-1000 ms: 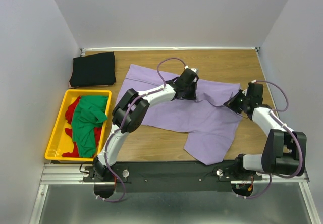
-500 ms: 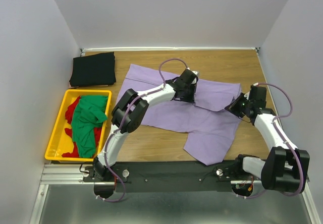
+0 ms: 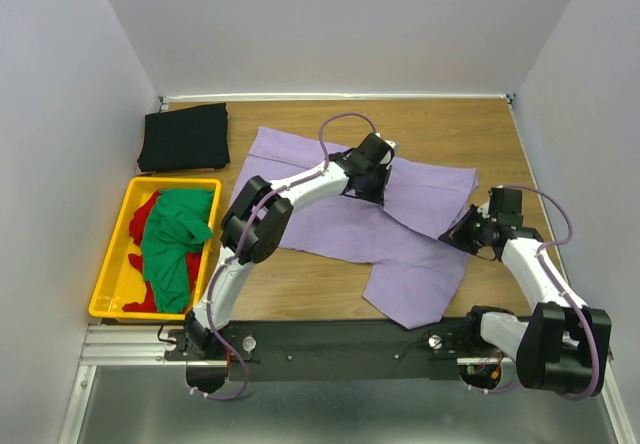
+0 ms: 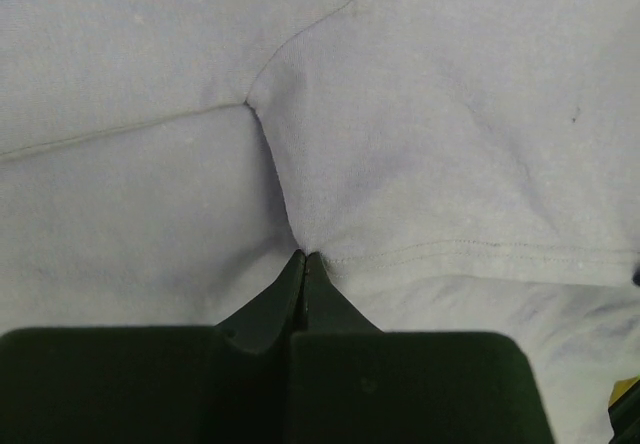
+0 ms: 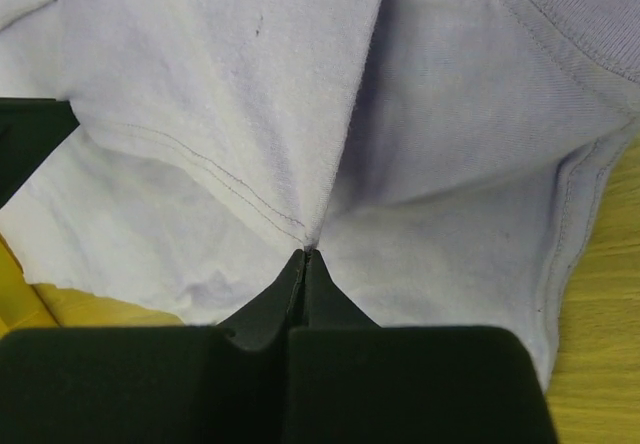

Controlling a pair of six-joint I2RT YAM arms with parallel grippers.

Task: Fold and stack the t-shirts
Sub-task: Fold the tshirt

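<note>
The lavender t-shirt [image 3: 330, 226] lies spread over the middle of the worktop [image 3: 290, 289]. Its broad body runs from the far left toward the near right, and one flap hangs down toward the near edge. It is not yet folded.

Both arms have hold of it. The left pincer [image 4: 303, 260] is pressed together on a small peak of cloth beside a hem, at the far side of the shirt near its middle. The right pincer [image 5: 305, 254] is likewise nipped shut on a gathered ridge at the shirt's right edge, close to a stitched hem. Between the two grips the cloth forms a slanting line, far-centre to near-right (a crease shows along it in the top view).

What matters for the next move is that nearly all the loose fabric lies to the left of that line and nearer than it. My judgement is that the held edge is already over the body and has only to be laid down about where it is, then let go.

The black tee [image 3: 185, 136] sits folded in the far left corner, well apart. The green tee [image 3: 175, 239] and red tee [image 3: 145, 214] lie crumpled in the yellow crate [image 3: 112, 274], nearer the left arm.
</note>
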